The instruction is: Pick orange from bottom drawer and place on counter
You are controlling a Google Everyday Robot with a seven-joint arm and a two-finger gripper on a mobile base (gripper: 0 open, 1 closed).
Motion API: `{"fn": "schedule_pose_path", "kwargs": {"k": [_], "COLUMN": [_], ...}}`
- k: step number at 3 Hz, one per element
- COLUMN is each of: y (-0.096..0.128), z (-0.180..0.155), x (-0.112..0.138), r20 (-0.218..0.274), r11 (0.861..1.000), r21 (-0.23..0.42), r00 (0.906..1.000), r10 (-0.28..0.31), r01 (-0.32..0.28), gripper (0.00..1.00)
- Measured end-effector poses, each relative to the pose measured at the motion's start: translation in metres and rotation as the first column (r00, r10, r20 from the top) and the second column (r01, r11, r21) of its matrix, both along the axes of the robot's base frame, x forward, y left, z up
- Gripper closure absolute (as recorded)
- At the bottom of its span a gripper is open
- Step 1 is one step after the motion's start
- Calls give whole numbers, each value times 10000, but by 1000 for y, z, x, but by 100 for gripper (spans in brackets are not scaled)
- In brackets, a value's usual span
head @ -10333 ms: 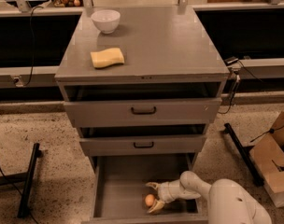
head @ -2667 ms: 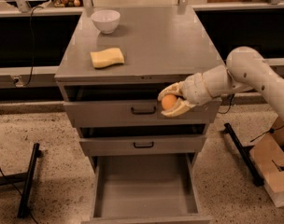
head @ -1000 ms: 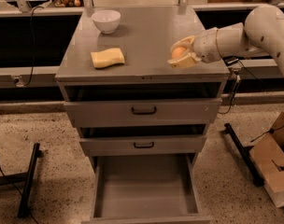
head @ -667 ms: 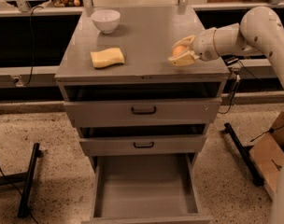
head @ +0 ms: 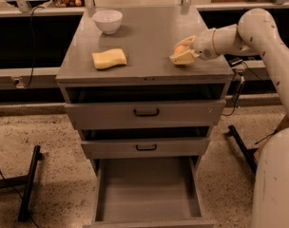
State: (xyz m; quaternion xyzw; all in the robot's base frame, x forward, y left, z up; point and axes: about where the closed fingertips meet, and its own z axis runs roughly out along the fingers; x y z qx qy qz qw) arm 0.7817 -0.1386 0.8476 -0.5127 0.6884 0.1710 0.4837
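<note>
Orange (head: pixel 180 48) is held in the gripper (head: pixel 181 55), fingers (head: pixel 183 59) around it from the front and back. Position: over the counter (head: pixel 149 37), near the right edge, closer to the front-right corner than the back-right one. The front finger looks to be at or just off the surface; contact between orange and counter can't be confirmed from this view.

Bottom drawer (head: pixel 147 186) is pulled out, floor bare, so the pick is judged done. Step in hand: release on the counter.

Notes for a clean release:
- The fruit should be lowered until its weight is taken by the surface before the fingers are opened. It's round and smooth, so a roll is likely if it's dropped from any height.
- The front edge is near. Nudging inward toward the counter centre first would give margin against a roll-off into the open drawer.
- Fingers should be opened slowly and evenly, so no sideways push is given.
- Retreat should be made up and to the right, along the arm's line, so the fruit isn't clipped.

Yellow sponge (head: pixel 109 59) sits near the front-left corner and the white bowl (head: pixel 108 21) near the back-left corner. Both are well apart from the drop spot; no interference expected.
</note>
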Motion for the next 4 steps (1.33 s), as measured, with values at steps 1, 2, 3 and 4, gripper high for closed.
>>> {"fn": "schedule_pose_path", "kwargs": {"k": [1, 2, 3, 4], "y": [2, 5, 8, 11], "z": [0, -2, -4, -6], "x": [1, 2, 2, 3], "r20": [16, -16, -44, -70], "r11": [10000, 10000, 9999, 9999], "r21": [14, 23, 31, 39], "r00": [10000, 10000, 9999, 9999], "r10": [19, 70, 115, 153], "r01": [-19, -70, -115, -153], "gripper": [59, 35, 13, 0]}}
